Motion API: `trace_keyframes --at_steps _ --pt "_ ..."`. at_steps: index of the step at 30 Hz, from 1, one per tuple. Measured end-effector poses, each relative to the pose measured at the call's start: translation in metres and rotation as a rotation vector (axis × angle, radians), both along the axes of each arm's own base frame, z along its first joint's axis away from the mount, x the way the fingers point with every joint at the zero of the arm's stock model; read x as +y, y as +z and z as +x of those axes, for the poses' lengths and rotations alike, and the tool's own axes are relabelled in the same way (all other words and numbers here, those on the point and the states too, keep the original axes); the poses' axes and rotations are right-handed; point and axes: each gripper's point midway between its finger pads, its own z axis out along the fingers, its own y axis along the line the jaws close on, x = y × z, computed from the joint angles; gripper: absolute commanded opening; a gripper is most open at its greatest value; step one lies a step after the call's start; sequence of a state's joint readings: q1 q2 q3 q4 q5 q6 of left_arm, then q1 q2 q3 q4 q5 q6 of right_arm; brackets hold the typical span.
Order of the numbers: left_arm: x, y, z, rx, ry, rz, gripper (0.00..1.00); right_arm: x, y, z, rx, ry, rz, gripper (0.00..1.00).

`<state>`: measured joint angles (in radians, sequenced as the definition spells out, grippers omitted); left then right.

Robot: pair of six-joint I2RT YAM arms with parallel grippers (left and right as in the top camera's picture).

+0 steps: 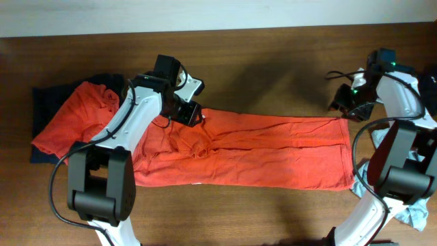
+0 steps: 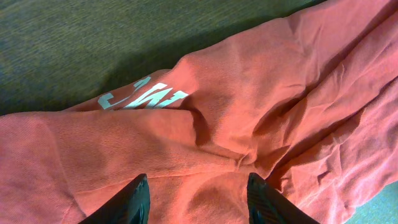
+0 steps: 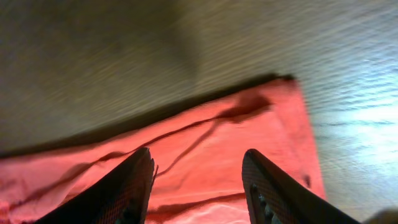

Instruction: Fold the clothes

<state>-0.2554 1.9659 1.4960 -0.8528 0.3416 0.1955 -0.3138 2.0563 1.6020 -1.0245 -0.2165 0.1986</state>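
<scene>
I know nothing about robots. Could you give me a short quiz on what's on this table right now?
1. True or false: the right gripper is shut on the shirt.
2. What lies under the crumpled red garment at the far left? A) navy cloth B) a plate C) a box
3. Fill in: the shirt's white print shows in the ___ wrist view.

Key: 1 false, its fingers stand apart above the shirt's corner; 2 A; 3 left.

Red-orange T-shirt, white print
</scene>
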Motion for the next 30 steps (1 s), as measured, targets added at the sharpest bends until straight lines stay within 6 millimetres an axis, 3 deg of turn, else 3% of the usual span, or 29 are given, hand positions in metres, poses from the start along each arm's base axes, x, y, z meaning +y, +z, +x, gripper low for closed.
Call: trace_keyframes --at_steps 3,7,21,30 --pt "0.000 0.000 0.000 -0.001 -0.001 0.000 0.50 -0.010 -0.002 -0.004 0.021 -0.024 -0.032 0.44" --pt "0.000 0.000 0.000 -0.001 -0.001 0.000 0.50 -0.017 -0.005 -0.009 0.045 -0.037 -0.062 0.44" --pt "0.000 0.000 0.000 -0.002 -0.004 0.000 0.50 -0.020 -0.024 -0.013 0.063 -0.039 -0.083 0.44" --pt "0.000 0.000 0.000 -0.003 -0.004 0.001 0.50 -0.022 -0.025 -0.009 0.047 -0.045 -0.088 0.42"
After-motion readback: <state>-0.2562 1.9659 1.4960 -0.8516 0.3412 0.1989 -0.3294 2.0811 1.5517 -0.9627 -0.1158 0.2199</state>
